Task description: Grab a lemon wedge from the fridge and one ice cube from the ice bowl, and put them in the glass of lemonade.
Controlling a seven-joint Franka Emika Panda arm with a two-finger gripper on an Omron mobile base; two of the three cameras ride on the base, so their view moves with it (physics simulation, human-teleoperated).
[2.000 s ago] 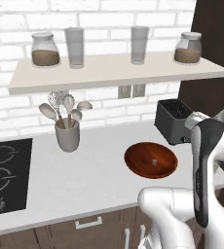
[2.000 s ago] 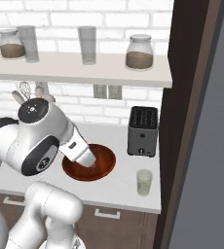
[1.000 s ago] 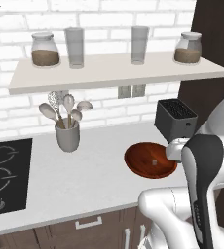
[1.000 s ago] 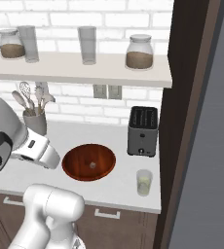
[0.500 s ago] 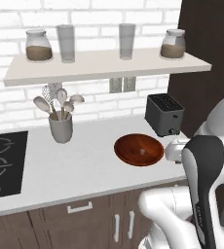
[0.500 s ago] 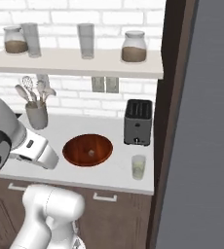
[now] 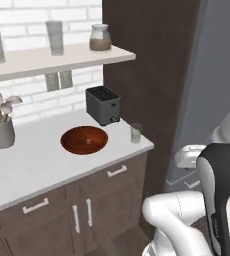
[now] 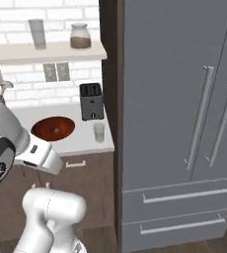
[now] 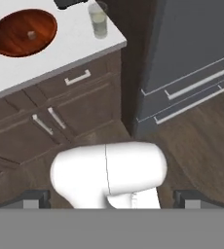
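Closed grey fridge [image 8: 174, 99] right of the counter [image 7: 42, 160], wooden bowl [image 7: 84, 139] holding an ice cube [image 9: 31, 34], toaster [image 7: 103, 104] behind, lemonade glass [image 8: 99, 132] nearest the fridge, gripper [image 9: 112, 199] jaws spread wide, empty

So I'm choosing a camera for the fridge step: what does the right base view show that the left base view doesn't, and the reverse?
Right base view alone: the fridge's two shut doors with their long handles, and two drawers below. Left base view alone: the utensil cup with its spoons in full, and the cabinet doors under the counter. Shared: ice bowl, toaster, glass of lemonade, the shelf's jar.
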